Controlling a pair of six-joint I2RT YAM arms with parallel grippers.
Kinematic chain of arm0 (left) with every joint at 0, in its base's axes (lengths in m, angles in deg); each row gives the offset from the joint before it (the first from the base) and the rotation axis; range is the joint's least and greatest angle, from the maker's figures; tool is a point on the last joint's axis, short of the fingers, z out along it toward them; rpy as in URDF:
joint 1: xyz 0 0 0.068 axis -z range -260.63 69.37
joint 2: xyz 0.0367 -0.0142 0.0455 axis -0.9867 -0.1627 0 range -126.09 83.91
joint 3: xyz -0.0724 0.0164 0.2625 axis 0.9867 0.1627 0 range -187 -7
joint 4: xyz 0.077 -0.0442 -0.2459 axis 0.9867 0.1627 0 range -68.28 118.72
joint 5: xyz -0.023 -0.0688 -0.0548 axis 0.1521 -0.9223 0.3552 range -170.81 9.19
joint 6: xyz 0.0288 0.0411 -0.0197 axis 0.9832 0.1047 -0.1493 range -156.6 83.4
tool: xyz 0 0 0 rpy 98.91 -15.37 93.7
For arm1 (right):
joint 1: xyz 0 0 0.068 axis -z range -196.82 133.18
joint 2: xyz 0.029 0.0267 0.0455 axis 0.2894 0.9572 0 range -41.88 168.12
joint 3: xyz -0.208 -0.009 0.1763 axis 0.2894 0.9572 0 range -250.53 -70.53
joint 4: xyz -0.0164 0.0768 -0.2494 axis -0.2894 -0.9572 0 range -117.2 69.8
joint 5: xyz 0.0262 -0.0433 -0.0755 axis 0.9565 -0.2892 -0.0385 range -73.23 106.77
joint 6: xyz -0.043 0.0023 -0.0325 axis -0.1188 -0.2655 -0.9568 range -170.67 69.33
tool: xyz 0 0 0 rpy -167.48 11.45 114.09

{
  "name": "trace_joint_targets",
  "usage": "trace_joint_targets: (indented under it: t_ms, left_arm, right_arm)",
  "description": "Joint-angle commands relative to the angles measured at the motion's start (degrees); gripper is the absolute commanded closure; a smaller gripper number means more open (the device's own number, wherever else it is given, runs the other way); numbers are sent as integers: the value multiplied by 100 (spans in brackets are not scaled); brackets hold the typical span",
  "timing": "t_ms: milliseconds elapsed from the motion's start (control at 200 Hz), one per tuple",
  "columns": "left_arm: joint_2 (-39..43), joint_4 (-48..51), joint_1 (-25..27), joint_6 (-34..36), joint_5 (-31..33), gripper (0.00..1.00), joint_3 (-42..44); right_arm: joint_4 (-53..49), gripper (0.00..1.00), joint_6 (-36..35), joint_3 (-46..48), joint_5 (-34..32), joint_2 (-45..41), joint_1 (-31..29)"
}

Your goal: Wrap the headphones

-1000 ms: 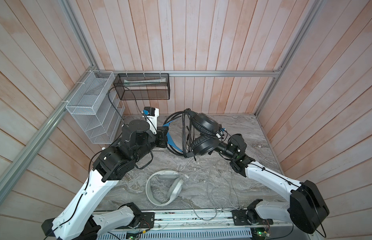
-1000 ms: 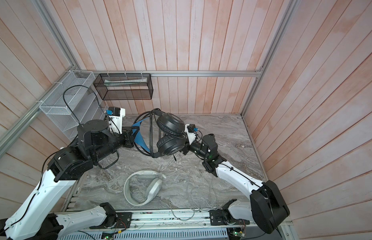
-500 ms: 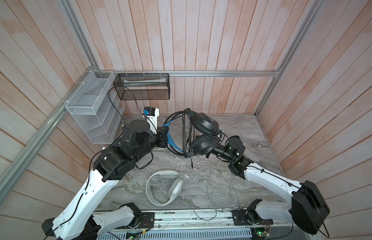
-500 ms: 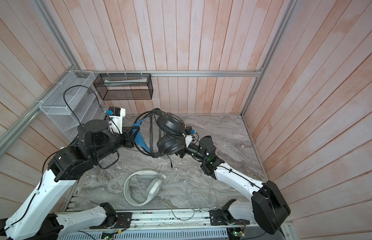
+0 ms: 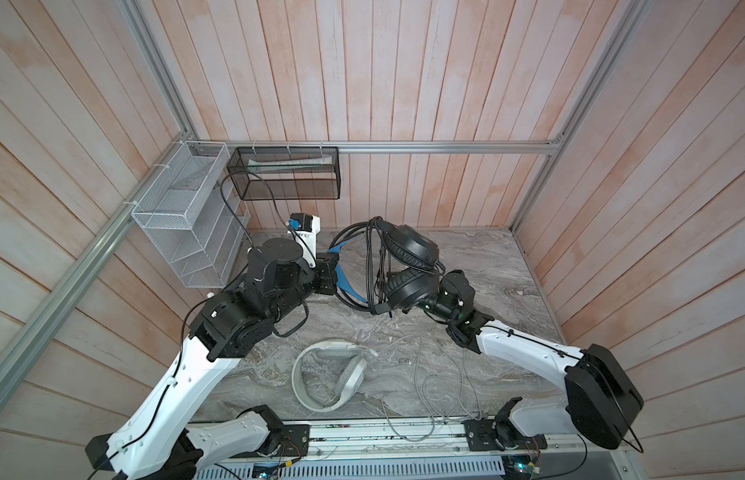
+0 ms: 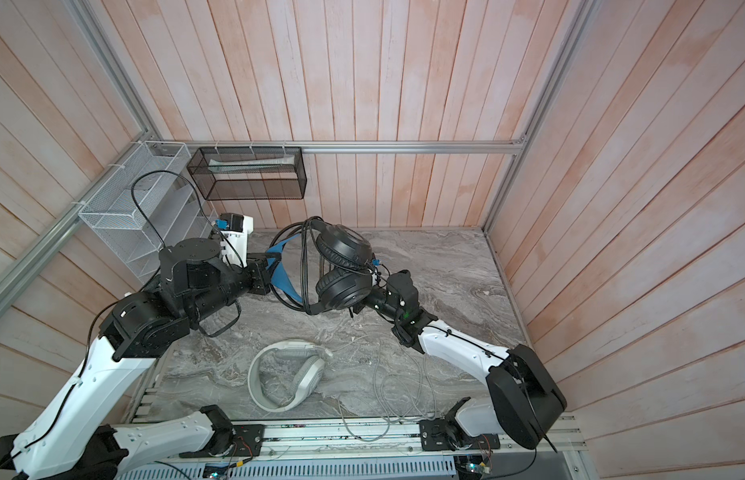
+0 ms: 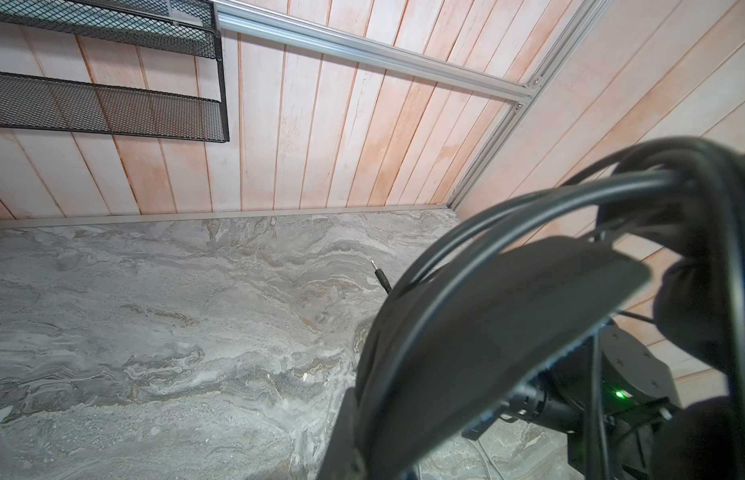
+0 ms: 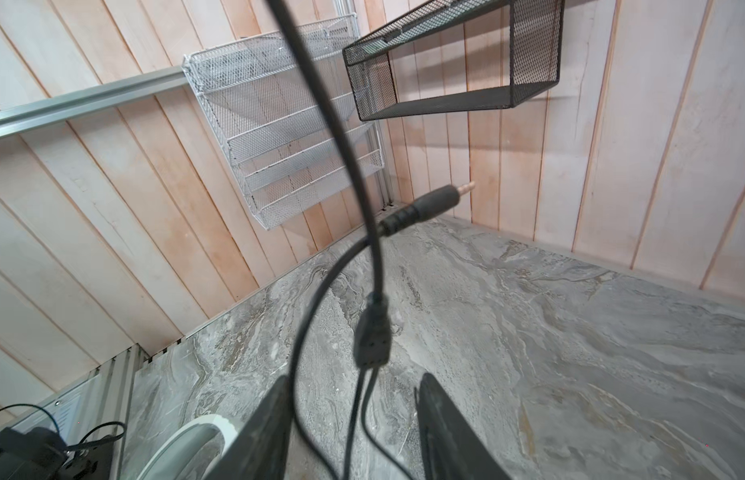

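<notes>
The black headphones [image 5: 408, 266] [image 6: 341, 266] hang above the table, their black cable [image 5: 368, 266] looped several times round the headband. My left gripper [image 5: 331, 274] [image 7: 362, 461] is shut on the blue-lined headband [image 7: 487, 332]. My right gripper [image 8: 353, 377] sits under the lower ear cup [image 5: 408, 291], mostly hidden in both top views. It is open, with cable strands and a splitter [image 8: 373, 340] hanging loose between its fingers. The plug [image 8: 437, 199] dangles free. The white-grey headphones [image 5: 329, 374] [image 6: 285, 376] lie flat near the front, their grey cable [image 5: 441, 386] spread loose to the right.
A white mesh rack [image 5: 183, 224] and a black mesh basket [image 5: 287, 178] hang on the walls at the back left. The arms' metal rail [image 5: 383, 436] runs along the front edge. Wooden walls close in three sides of the marble table [image 5: 487, 266].
My right gripper has slid left, in under the lower ear cup, and its jaws have narrowed a little. The left gripper and the black headphones have stayed put.
</notes>
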Motion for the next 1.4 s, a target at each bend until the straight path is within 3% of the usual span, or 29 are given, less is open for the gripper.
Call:
trace_joint_targets:
  t_ms: [0,95,190,545,865,955,1045,1115,1395]
  left_arm:
    - [66,-426,-34,-231,-82,100,-286]
    - [80,-419,-34,-222,-58,100,-286]
    - [97,-404,-38,-183,8,100,-271]
    - [62,-402,-206,-222,15,100,-264]
    - [75,-411,-228,-301,4,100,-270]
    - [75,-438,-228,-303,-20,100,-269]
    - [60,-455,-234,-297,-44,100,-260]
    - [68,-472,-237,-293,-61,100,-252]
    - [59,-438,-254,-266,-99,100,-295]
  right_arm:
    - [40,62,-104,-285,-180,89,-21]
    - [78,81,-72,-218,-233,18,-17]
    - [171,91,-37,134,-351,-190,-28]
    - [871,98,464,1517,-759,-736,-32]
    - [1804,87,1477,2368,-1413,-678,-34]
    - [1955,77,1728,2511,-1410,-573,-32]
    - [2203,59,1966,2613,-1208,-425,-34]
    - [2250,56,2074,2562,-995,-319,-39]
    - [1719,44,1469,2517,-1013,-867,-36]
